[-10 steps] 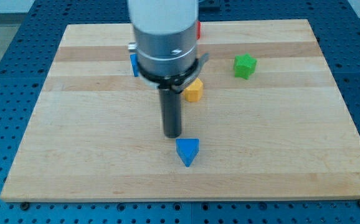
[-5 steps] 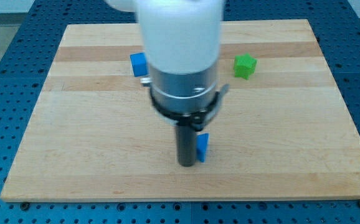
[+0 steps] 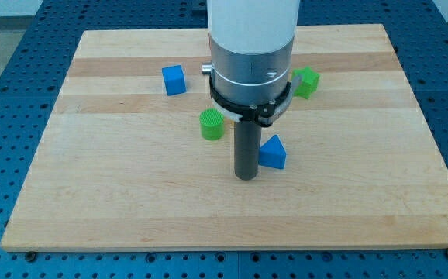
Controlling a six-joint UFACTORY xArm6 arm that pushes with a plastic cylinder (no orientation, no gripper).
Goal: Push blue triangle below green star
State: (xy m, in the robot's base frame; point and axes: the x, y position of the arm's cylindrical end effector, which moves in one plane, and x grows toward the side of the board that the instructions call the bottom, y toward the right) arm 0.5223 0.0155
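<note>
The blue triangle (image 3: 273,153) lies near the middle of the wooden board (image 3: 92,186). My tip (image 3: 245,177) rests on the board just to its left and slightly lower, touching or almost touching it. The green star (image 3: 308,80) sits above and to the right of the triangle, partly hidden behind the arm's grey body (image 3: 250,54).
A blue cube (image 3: 174,79) lies at the upper left of the board. A green cylinder (image 3: 212,124) stands just left of the rod. The arm's body hides the board's upper middle.
My tip has moved right across the board, first down and then up in the picture, and the blue triangle has shifted up and to the right with it. The green cylinder has come into view. The orange block is now hidden.
</note>
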